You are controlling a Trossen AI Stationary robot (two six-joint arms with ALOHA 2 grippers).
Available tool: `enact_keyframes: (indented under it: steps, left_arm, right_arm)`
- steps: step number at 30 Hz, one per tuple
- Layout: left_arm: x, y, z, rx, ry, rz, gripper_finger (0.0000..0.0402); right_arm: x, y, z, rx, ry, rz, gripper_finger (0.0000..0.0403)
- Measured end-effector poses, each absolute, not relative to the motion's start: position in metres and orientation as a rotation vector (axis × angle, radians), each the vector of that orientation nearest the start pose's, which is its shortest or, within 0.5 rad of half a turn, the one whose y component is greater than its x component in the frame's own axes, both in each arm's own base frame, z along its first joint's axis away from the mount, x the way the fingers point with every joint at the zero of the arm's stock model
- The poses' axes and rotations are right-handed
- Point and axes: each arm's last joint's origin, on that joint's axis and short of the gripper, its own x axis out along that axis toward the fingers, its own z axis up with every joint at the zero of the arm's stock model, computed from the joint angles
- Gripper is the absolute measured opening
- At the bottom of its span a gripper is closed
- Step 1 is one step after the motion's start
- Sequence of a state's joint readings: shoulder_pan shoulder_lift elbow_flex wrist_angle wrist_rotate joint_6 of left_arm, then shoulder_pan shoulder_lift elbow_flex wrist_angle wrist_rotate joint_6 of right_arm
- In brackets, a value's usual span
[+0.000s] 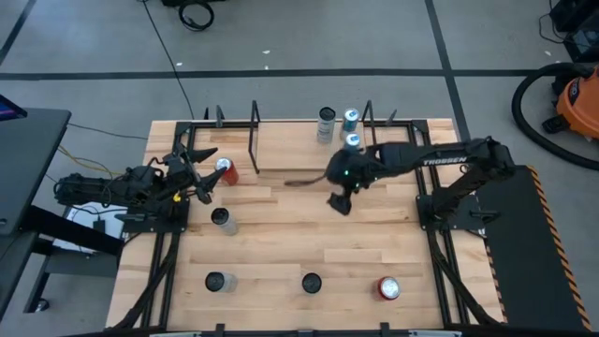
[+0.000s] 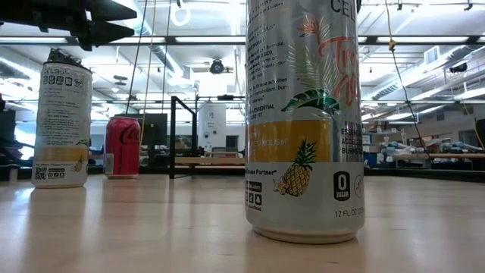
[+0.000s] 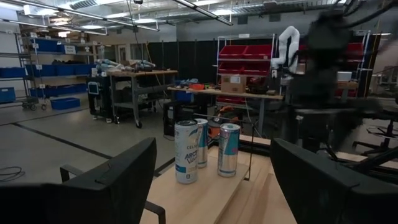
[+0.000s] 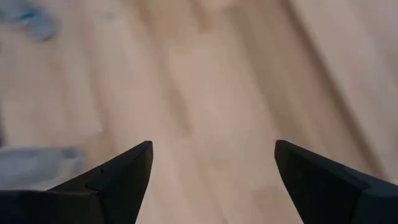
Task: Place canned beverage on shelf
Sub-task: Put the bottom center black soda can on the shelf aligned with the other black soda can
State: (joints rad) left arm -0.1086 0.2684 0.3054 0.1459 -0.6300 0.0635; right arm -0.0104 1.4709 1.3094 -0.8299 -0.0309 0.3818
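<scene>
The shelf (image 1: 254, 140) stands at the table's far edge, a black rod frame at each end; it also shows in the low view (image 2: 182, 136). Three cans (image 1: 350, 118) stand upright near its right end and show in the left wrist view (image 3: 185, 152). A red can (image 1: 226, 169) stands on the table at the left. My left gripper (image 1: 201, 174) is open and empty, raised above the table just left of the red can. My right gripper (image 1: 339, 198) is open and empty over the table's middle, its fingers (image 4: 124, 180) pointing down at bare wood.
More upright cans stand on the table: a silver one (image 1: 222, 220) at the left middle, two (image 1: 217, 281) (image 1: 312, 282) near the front edge, and a red one (image 1: 388, 287) at the front right. In the low view a tall can (image 2: 303, 121) stands close in front.
</scene>
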Motion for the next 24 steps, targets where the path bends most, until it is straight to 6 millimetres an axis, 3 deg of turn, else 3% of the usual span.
enact_keyframes:
  steps: [13,24]
  left_arm:
    - [0.099,0.006,0.259,-0.006,-0.156,0.525,0.0316]
    - [0.103,0.006,0.254,-0.04,-0.111,0.521,0.0316]
  right_arm:
    - [0.316,0.064,0.318,0.066,0.735,0.273,0.0345]
    - [0.341,0.105,0.285,-0.109,0.691,0.523,0.0345]
